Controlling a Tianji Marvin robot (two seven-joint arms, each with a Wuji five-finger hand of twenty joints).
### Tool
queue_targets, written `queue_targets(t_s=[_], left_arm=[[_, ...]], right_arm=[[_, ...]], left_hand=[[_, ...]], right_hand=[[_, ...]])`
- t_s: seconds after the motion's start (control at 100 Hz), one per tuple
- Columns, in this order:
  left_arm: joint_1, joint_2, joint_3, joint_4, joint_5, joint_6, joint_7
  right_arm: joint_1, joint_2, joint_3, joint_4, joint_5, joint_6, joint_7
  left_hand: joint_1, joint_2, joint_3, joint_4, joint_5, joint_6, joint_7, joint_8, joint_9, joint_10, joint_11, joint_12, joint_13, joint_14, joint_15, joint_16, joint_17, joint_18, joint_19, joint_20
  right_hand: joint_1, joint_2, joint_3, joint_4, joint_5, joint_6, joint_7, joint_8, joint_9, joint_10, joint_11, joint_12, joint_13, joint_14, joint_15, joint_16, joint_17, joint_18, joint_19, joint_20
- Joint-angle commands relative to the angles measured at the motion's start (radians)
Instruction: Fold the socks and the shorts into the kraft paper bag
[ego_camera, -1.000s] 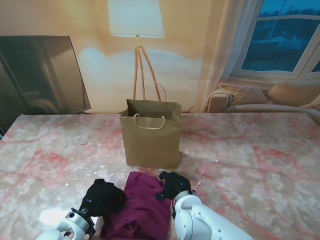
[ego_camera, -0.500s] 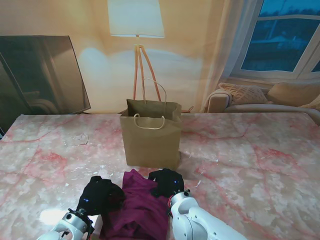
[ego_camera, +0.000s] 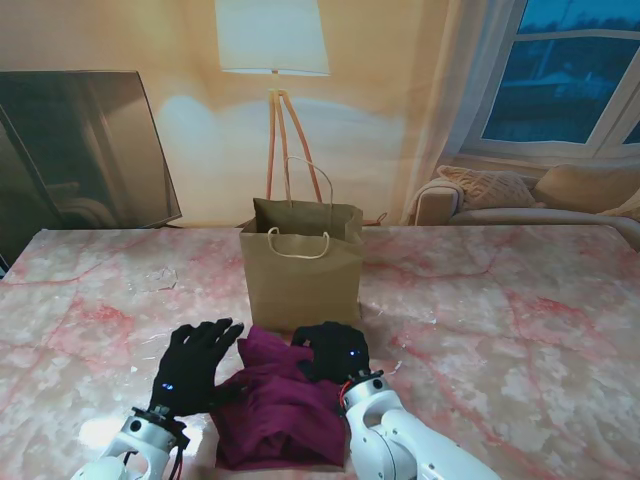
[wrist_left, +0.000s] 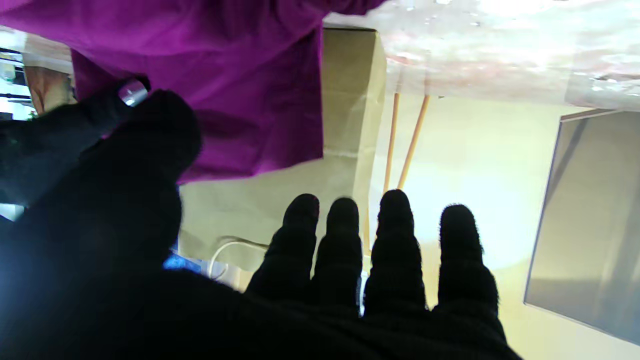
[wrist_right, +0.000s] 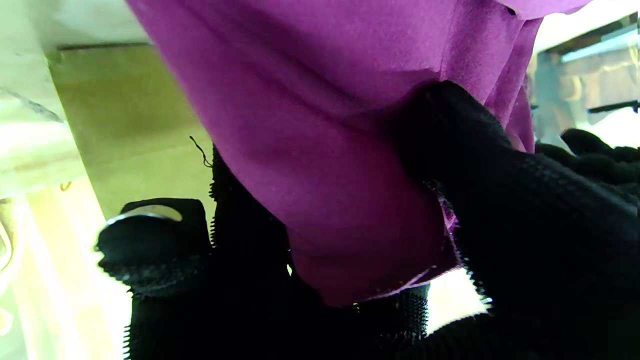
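Both hands have pushed farther toward the bag since a second ago. From the stand, the left hand lies spread, holding nothing, left of the shorts; the right hand grips their far edge. Left wrist: fingers straight, apart. Right wrist: thumb and fingers pinch purple cloth.

Your left hand hovers flat, fingers spread and empty; your right hand is curled, pinching cloth.
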Motion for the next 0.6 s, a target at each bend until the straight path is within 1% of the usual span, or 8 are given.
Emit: queue_targets(t_s=[0.0, 0.12, 0.23, 0.28, 0.35, 0.39, 0.43, 0.59], left_arm=[[-0.028, -0.001, 0.015, -0.001, -0.017, 0.002, -0.011], [-0.065, -0.003, 0.046, 0.027, -0.055, 0.000, -0.037], [-0.084, -0.004, 0.063, 0.036, -0.086, -0.005, -0.081], [-0.094, -0.003, 0.071, 0.041, -0.094, -0.007, -0.094], [-0.120, -0.006, 0.093, 0.069, -0.100, -0.004, -0.073], [-0.138, -0.011, 0.109, 0.092, -0.105, -0.001, -0.035], [-0.154, -0.018, 0.124, 0.113, -0.117, 0.002, 0.005], [-0.183, -0.029, 0.143, 0.133, -0.127, 0.008, 0.069]], right_arm=[[-0.005, -0.007, 0.004, 0.001, 0.003, -0.022, -0.016], [-0.013, -0.012, 0.017, 0.003, 0.012, -0.058, -0.049], [-0.021, -0.013, 0.027, -0.005, 0.015, -0.071, -0.063], [-0.022, -0.013, 0.030, -0.007, 0.014, -0.077, -0.066], [-0.020, -0.013, 0.031, -0.003, 0.011, -0.088, -0.076], [-0.018, -0.014, 0.031, 0.001, 0.010, -0.098, -0.083], [-0.015, -0.015, 0.030, 0.006, 0.008, -0.103, -0.093], [0.005, -0.019, 0.024, 0.033, -0.004, -0.128, -0.133]], left_hand=[[-0.035, -0.019, -0.021, -0.028, -0.008, 0.013, -0.039, -0.022, 0.063, 0.027, -0.006, -0.013, 0.042, 0.009, -0.015, -0.007, -0.003, -0.002, -0.007, -0.002], [-0.030, -0.039, -0.026, -0.027, 0.015, 0.001, -0.043, -0.039, 0.206, -0.003, 0.054, 0.009, 0.093, 0.007, 0.010, 0.015, -0.011, 0.007, -0.026, -0.005], [-0.024, -0.054, -0.022, -0.028, 0.086, -0.067, 0.016, -0.018, 0.332, -0.077, 0.216, 0.221, 0.120, 0.002, 0.055, 0.103, -0.044, -0.003, -0.075, -0.008], [0.006, -0.061, -0.006, -0.020, 0.157, -0.129, 0.100, 0.049, 0.375, -0.103, 0.285, 0.327, 0.139, 0.001, 0.084, 0.153, -0.044, -0.003, -0.077, -0.002], [0.087, -0.059, 0.091, -0.001, 0.295, -0.288, 0.389, 0.275, 0.451, -0.136, 0.383, 0.465, 0.199, -0.001, 0.153, 0.235, -0.015, 0.007, -0.036, 0.019], [0.180, -0.078, 0.056, -0.057, 0.311, -0.377, 0.550, 0.425, 0.533, -0.153, 0.366, 0.717, 0.243, -0.005, 0.190, 0.272, 0.005, 0.014, 0.003, 0.023], [0.257, -0.070, 0.025, -0.054, 0.314, -0.448, 0.698, 0.475, 0.618, -0.161, 0.301, 0.841, 0.269, -0.005, 0.217, 0.289, 0.012, 0.017, 0.032, 0.020], [0.271, -0.058, 0.046, -0.061, 0.326, -0.493, 0.786, 0.485, 0.666, -0.171, 0.256, 0.855, 0.295, -0.008, 0.245, 0.298, 0.021, 0.021, 0.072, 0.026]], right_hand=[[0.022, 0.007, 0.039, -0.030, 0.022, -0.040, 0.055, -0.002, 0.029, 0.009, 0.020, 0.003, 0.036, -0.003, 0.042, 0.023, 0.034, -0.046, 0.085, -0.020], [0.022, 0.010, 0.041, -0.030, 0.021, -0.038, 0.057, -0.005, 0.030, 0.010, 0.021, 0.005, 0.035, -0.004, 0.053, 0.027, 0.033, -0.046, 0.086, -0.023], [0.022, 0.015, 0.041, -0.029, 0.018, -0.037, 0.057, -0.006, 0.028, 0.012, 0.021, 0.006, 0.034, -0.004, 0.058, 0.028, 0.032, -0.047, 0.084, -0.025], [0.022, 0.016, 0.040, -0.029, 0.017, -0.036, 0.059, -0.005, 0.027, 0.011, 0.022, 0.007, 0.033, -0.004, 0.058, 0.028, 0.032, -0.047, 0.084, -0.026], [0.021, 0.018, 0.038, -0.029, 0.015, -0.039, 0.059, -0.005, 0.025, 0.007, 0.022, 0.008, 0.032, -0.006, 0.056, 0.027, 0.025, -0.047, 0.077, -0.029], [0.023, 0.019, 0.038, -0.028, 0.013, -0.042, 0.060, -0.004, 0.022, 0.005, 0.021, 0.009, 0.030, -0.007, 0.050, 0.024, 0.013, -0.047, 0.069, -0.032], [0.023, 0.029, 0.032, -0.026, 0.007, -0.048, 0.061, 0.001, 0.010, -0.001, 0.026, 0.018, 0.028, -0.008, 0.035, 0.019, -0.007, -0.044, 0.061, -0.031], [0.021, 0.044, 0.021, -0.022, -0.008, -0.061, 0.062, 0.011, -0.015, -0.016, 0.042, 0.044, 0.019, -0.013, 0.015, 0.027, -0.048, -0.044, 0.052, -0.019]])
